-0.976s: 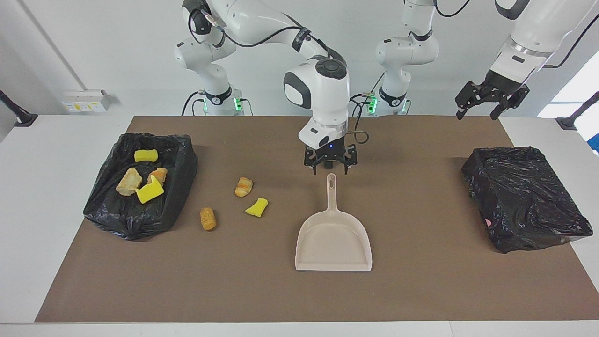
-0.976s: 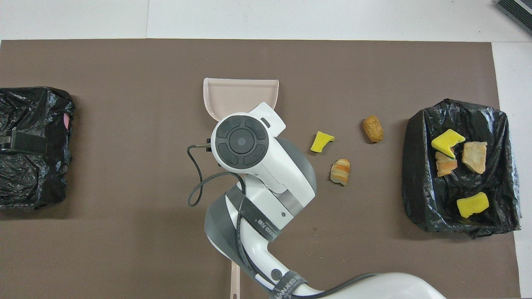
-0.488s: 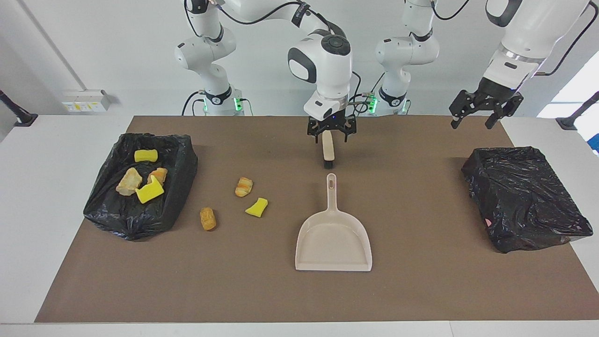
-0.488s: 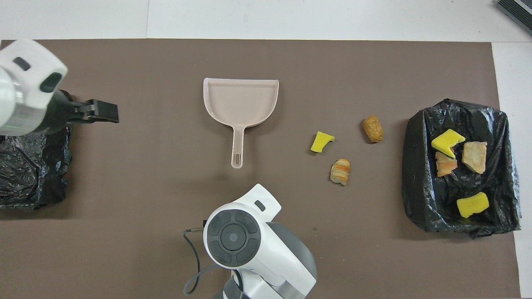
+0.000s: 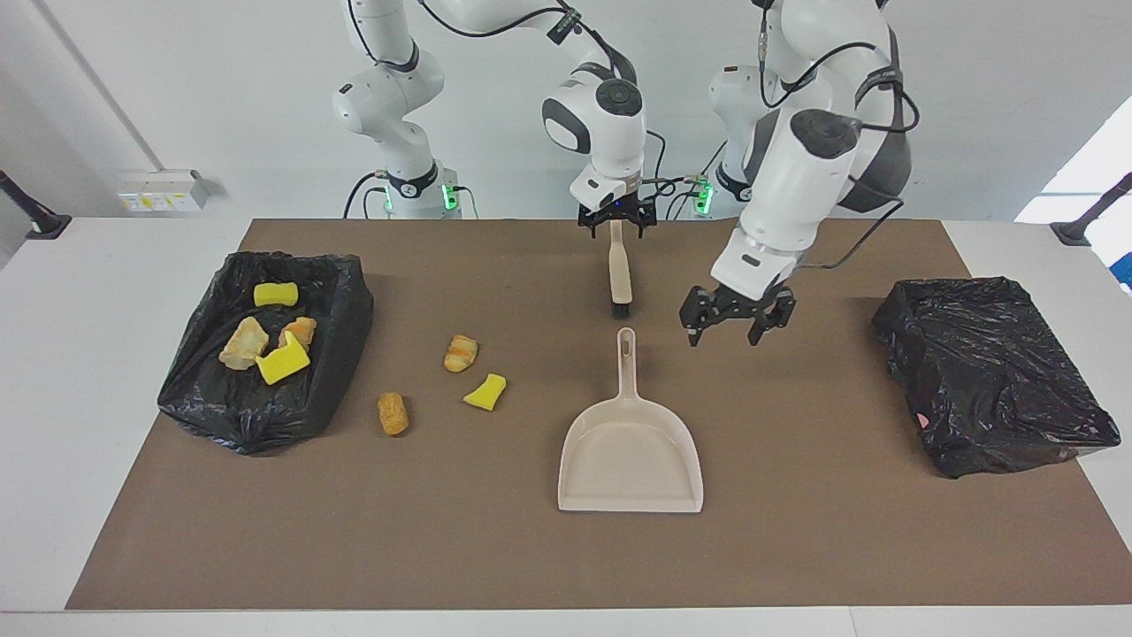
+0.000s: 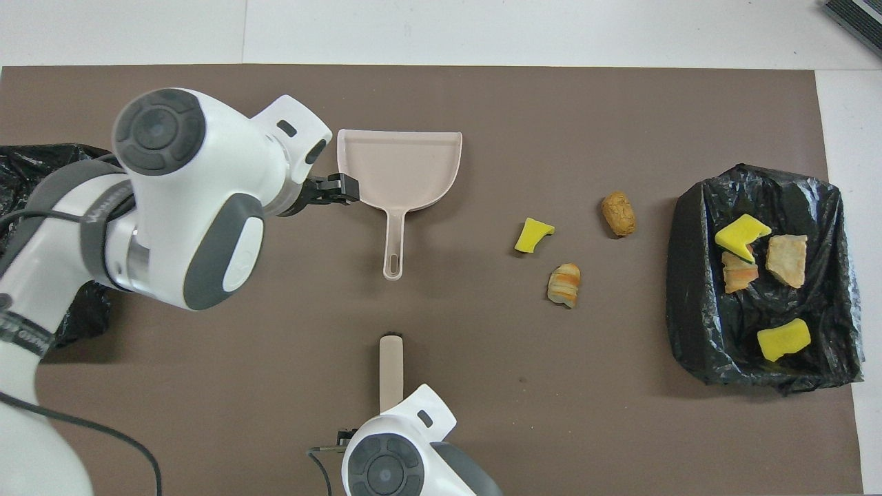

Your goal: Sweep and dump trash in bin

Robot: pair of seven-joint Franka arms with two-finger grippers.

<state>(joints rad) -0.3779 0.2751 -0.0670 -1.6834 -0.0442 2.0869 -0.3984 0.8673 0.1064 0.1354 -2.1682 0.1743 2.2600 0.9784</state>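
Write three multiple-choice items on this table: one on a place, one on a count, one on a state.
1. The brush lies: A) nearer to the robots than the dustpan; B) in a bin; C) on the dustpan.
2. Trash scraps loose on the mat: A) one; B) three; C) five.
3. The left gripper is: A) shut on the brush; B) shut on the dustpan; C) open, empty.

Answers: 1A, it lies robotward of the dustpan's handle; 2B, three lie between the dustpan and the filled bin; 3C, its fingertips stand apart over the mat.
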